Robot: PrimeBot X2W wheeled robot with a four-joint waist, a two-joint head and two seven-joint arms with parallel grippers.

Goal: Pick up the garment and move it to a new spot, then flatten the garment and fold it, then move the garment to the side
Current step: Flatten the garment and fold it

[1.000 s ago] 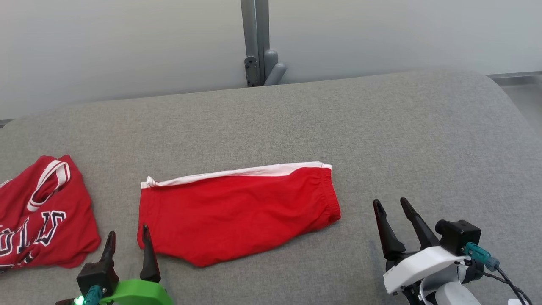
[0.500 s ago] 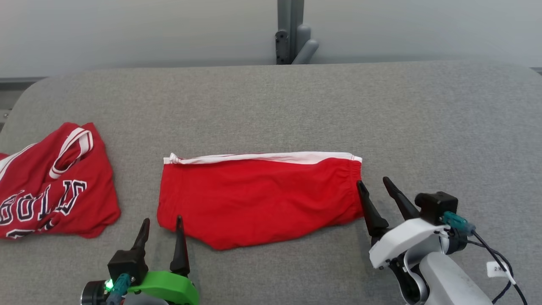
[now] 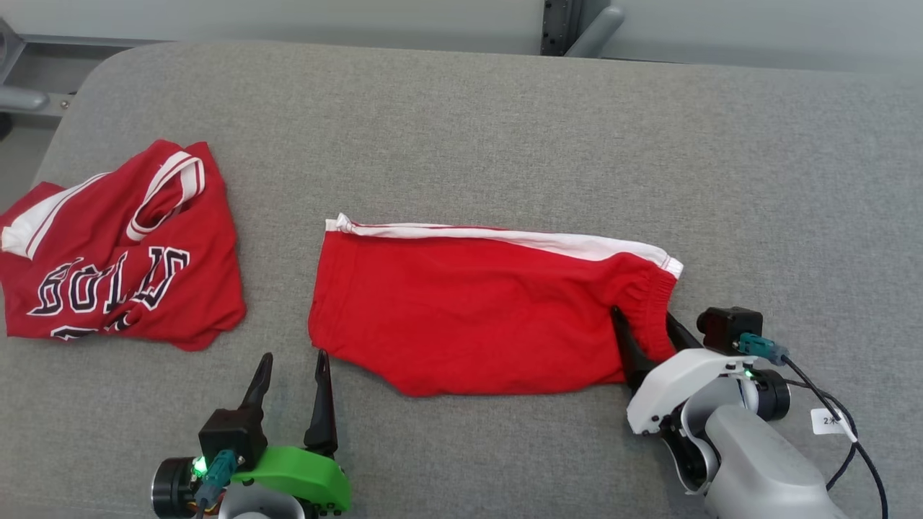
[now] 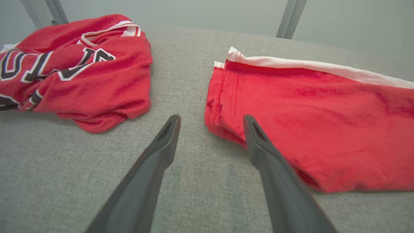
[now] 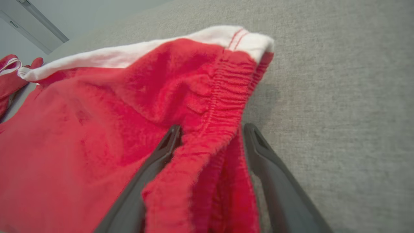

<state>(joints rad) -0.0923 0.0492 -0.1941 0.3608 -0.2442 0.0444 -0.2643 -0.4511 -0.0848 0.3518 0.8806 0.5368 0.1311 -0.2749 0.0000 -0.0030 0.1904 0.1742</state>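
Red shorts (image 3: 469,317) lie flat in the middle of the grey padded table (image 3: 461,130). They are folded lengthwise, with the white stripe (image 3: 505,238) along the far edge and the elastic waistband (image 5: 226,94) at my right.

On my right wrist feed, the right gripper (image 5: 212,128) has its two dark fingers spread. The near end of the waistband is bunched up between them, with one finger on the cloth side and the other on the bare table side. I don't see them pinching yet; the gap looks wide and the fabric sits loosely in it.

The left gripper (image 3: 294,355) is low over the table at the near left corner of the shorts, and its fingers are also apart. From the left wrist camera, one fingertip overlaps the hem edge and the other is over bare grey fabric. I can't tell if it touches the cloth.

Off to my left, well apart from the shorts, a red jersey (image 3: 122,252) with dark lettering sits rumpled near the table's edge.
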